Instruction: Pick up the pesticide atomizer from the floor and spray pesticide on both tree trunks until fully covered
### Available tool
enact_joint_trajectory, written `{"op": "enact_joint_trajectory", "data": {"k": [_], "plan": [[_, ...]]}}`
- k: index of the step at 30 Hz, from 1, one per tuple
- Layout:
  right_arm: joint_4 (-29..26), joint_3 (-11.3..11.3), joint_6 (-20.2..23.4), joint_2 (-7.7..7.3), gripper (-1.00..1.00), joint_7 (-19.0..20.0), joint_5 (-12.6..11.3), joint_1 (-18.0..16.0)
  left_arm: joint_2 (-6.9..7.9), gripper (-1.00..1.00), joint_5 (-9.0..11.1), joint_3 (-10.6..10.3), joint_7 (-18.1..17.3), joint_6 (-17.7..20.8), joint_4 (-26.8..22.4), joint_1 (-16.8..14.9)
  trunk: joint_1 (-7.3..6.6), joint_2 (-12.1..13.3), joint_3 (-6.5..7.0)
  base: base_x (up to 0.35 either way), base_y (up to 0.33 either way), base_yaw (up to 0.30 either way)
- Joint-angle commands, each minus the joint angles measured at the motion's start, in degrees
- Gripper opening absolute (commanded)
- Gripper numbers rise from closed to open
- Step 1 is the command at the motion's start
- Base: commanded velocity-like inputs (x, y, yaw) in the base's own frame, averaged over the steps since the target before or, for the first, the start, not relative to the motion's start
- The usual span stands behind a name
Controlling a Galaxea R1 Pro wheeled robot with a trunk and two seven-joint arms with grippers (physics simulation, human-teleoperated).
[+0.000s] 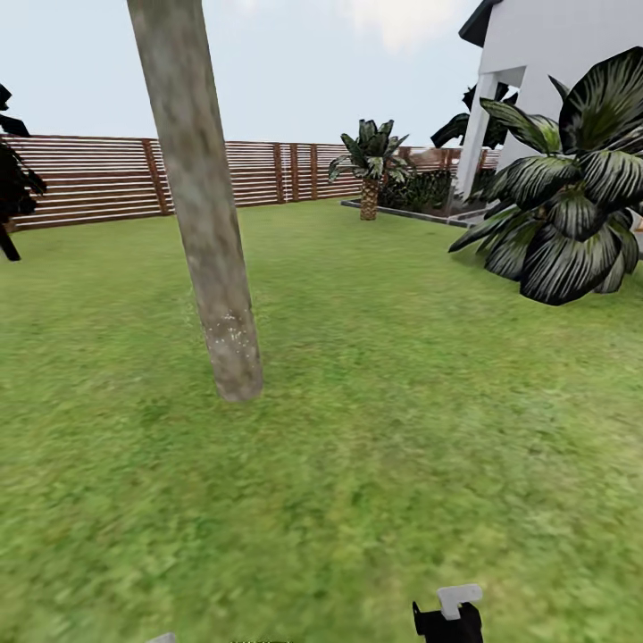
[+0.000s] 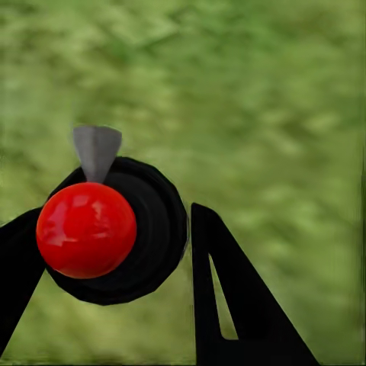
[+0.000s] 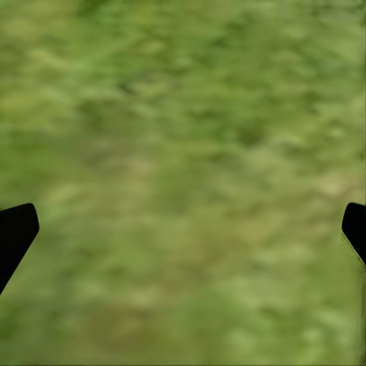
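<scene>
Left wrist view shows the left gripper [image 2: 114, 252] clamped on the pesticide atomizer [image 2: 103, 229], right gripper [image 3: 183, 229] spread empty; next, approach the tree trunk [image 1: 205, 223] left of centre.

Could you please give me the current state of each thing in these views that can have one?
Atomizer: off the ground, between the left gripper's fingers.
Left gripper: closed on the atomizer.
Right gripper: open, nothing between its fingers, over grass.
Tree trunk: standing, leaning slightly, pale speckles low down.
Lawn: green grass.
Fence: standing along the lawn's far edge.
</scene>
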Motion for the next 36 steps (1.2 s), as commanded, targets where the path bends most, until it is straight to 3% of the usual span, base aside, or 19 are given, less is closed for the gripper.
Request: {"op": "enact_joint_trajectory", "data": {"k": [1, 9, 23, 36], "plan": [[0.0, 0.5, -0.1, -0.01, 1.0, -0.2, -0.4, 0.0, 0.0, -1.0, 0.3, -0.5, 0.3, -0.2, 0.0, 0.0, -0.01, 0.0, -0.05, -0.031, -0.272, 0.285], [0.0, 0.5, -0.1, -0.01, 1.0, -0.2, -0.4, 0.1, -0.16, -1.0, 0.2, -0.5, -0.1, -0.2, -0.1, 0.0, -0.01, 0.0, -0.05, -0.112, -0.223, 0.285], [0.0, 0.5, -0.1, -0.01, 1.0, -0.2, -0.3, 0.1, 0.35, -1.0, -0.8, -0.9, 0.2, 0.1, -0.1, 0.0, -0.01, 0.0, -0.05, -0.001, -0.002, 0.284], [0.0, 0.5, -0.1, -0.01, 1.0, -0.2, -0.3, 0.1, 0.56, -1.0, -0.1, -1.0, -2.9, 0.1, -0.2, 0.0, -0.01, 0.0, -0.07, 0.0, 0.0, 0.283]]}}
